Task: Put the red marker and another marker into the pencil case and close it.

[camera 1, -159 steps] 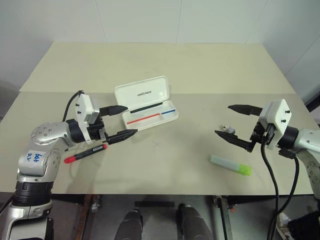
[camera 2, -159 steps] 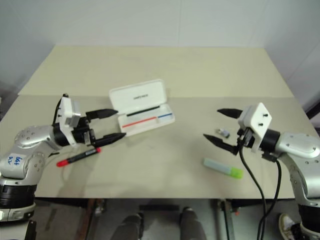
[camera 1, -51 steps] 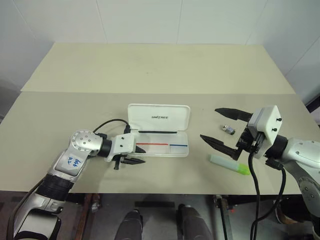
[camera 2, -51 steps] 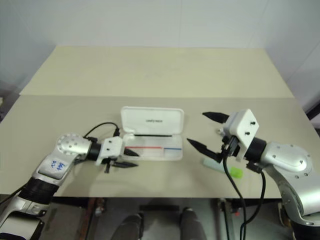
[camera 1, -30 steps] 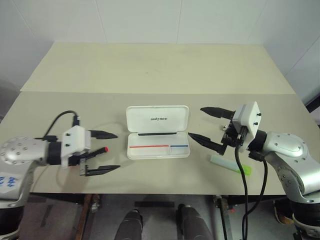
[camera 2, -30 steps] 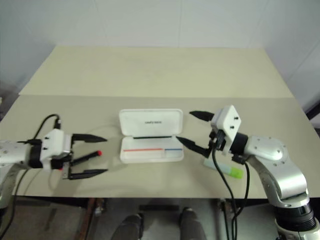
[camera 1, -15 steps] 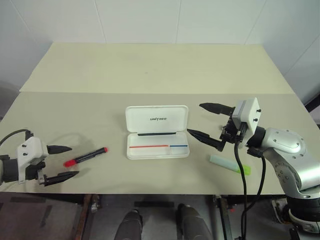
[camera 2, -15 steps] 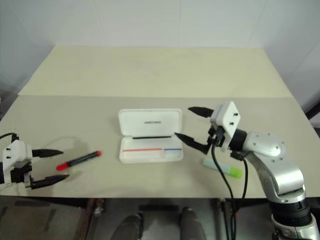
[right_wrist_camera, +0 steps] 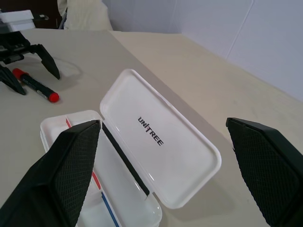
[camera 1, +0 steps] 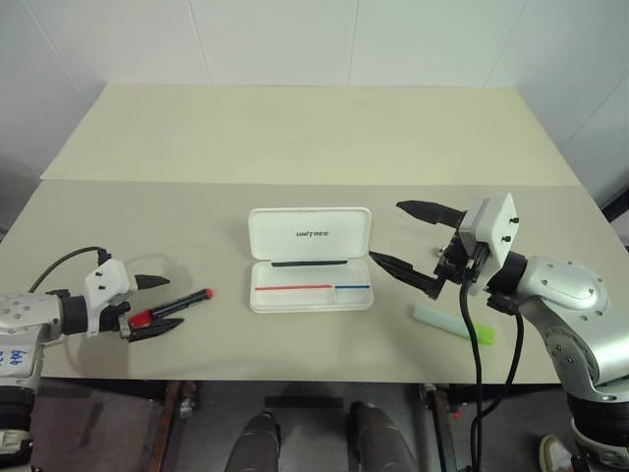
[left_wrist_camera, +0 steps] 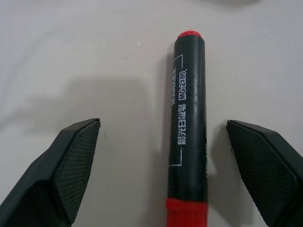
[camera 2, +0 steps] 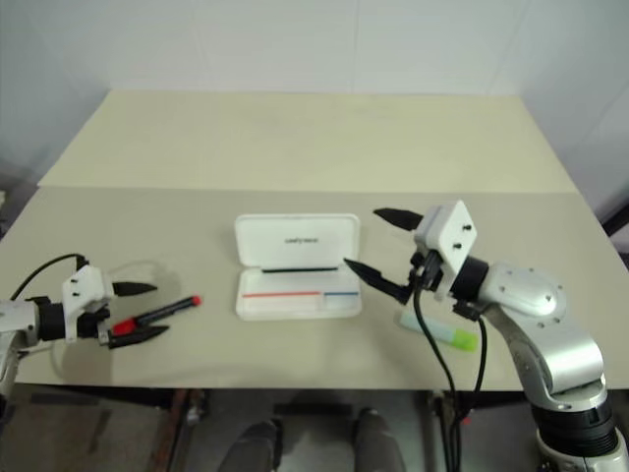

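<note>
The red marker (camera 1: 192,298) lies flat on the table, left of the pencil case, with its black barrel pointing toward the case. My left gripper (camera 1: 176,302) is open and low over the table, one finger on each side of the marker's red-cap end without touching it; the left wrist view shows the marker (left_wrist_camera: 189,118) between the fingers. The white pencil case (camera 1: 334,218) lies open at the table's middle with nothing in its tray. The pale green highlighter (camera 1: 447,324) lies right of the case. My right gripper (camera 1: 385,231) hovers open just right of the case, above the highlighter.
The beige table (camera 1: 295,128) has a seam (camera 1: 197,182) running across behind the case. Its front edge (camera 1: 314,379) is close below the marker and the highlighter. A black cable (camera 1: 477,364) hangs from my right wrist.
My left gripper swung out left and down from beside the case, then came back right, so its open fingers now straddle the marker's cap end. The right gripper has moved left, toward the case.
</note>
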You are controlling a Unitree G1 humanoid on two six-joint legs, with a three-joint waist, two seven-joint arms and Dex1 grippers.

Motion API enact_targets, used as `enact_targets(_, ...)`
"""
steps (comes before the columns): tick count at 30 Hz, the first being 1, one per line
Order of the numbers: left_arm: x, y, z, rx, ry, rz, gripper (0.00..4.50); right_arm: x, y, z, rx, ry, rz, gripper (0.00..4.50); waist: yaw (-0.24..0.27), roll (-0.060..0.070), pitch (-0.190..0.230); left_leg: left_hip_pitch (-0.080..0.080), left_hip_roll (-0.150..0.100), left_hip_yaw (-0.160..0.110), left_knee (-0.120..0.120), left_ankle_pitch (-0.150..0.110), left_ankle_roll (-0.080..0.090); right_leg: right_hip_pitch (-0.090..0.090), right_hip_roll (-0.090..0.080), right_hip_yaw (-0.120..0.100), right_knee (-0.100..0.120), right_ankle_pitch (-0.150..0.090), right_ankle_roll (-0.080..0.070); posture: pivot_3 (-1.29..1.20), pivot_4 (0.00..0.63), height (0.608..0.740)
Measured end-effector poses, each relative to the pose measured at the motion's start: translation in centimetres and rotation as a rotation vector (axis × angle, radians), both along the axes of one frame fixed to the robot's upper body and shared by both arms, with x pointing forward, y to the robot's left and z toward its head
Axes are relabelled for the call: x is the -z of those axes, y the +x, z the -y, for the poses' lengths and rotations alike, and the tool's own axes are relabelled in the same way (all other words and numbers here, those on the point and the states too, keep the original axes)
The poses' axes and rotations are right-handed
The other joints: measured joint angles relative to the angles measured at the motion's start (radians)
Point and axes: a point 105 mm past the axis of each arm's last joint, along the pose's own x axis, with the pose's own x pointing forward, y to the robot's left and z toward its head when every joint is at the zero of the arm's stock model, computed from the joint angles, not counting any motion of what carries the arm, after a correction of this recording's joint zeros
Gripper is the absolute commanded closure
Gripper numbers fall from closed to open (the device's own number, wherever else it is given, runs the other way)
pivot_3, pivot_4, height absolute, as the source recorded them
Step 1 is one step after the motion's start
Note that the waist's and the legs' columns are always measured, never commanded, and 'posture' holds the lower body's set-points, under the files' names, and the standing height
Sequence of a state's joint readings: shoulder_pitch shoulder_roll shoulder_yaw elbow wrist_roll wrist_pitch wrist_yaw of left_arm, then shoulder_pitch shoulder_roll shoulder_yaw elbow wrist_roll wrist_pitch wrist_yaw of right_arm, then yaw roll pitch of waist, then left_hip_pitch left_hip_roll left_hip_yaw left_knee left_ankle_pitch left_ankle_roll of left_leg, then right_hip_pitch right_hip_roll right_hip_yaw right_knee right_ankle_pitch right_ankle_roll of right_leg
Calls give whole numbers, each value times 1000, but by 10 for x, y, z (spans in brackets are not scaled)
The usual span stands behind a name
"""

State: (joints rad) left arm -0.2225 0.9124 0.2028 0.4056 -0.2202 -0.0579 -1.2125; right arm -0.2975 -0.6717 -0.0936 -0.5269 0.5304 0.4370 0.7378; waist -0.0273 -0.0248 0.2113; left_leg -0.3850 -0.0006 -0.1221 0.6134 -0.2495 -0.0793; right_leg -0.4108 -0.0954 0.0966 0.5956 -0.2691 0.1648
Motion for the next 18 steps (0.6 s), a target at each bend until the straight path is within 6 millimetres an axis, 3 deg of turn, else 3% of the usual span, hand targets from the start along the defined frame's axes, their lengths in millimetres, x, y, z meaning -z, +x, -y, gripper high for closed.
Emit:
enact_targets(3, 1, 2, 1, 6, 2, -2, 15, -2, -1, -1, 1, 1, 7, 0, 1, 1, -1, 0, 0, 0, 0, 0, 0, 1, 0, 0, -1, -1, -3, 0, 150, 740)
enact_targets(13, 10, 0, 9, 47, 6, -49, 3045, -5, -1, 0, 19, 10, 10, 0, 0, 5, -3, 10, 1, 1, 0, 6, 3, 12, 0, -1, -4, -2, -18, 0, 150, 740)
enact_targets(16, 11, -2, 13, 52, 9, -52, 3974, -6, -1, 0, 19, 10, 15, 0, -7, 10, -4, 7, 11, 1, -1, 3, -1, 22, 5, -7, -33, 13, -19, 0, 150, 740)
enact_targets(18, 11, -3, 14, 51, 12, -54, 3982, -7, -1, 0, 18, 10, 16, 0, -14, 24, -10, -4, 30, 2, -5, 4, -1, 36, 16, -18, -77, 39, -26, 0, 150, 740)
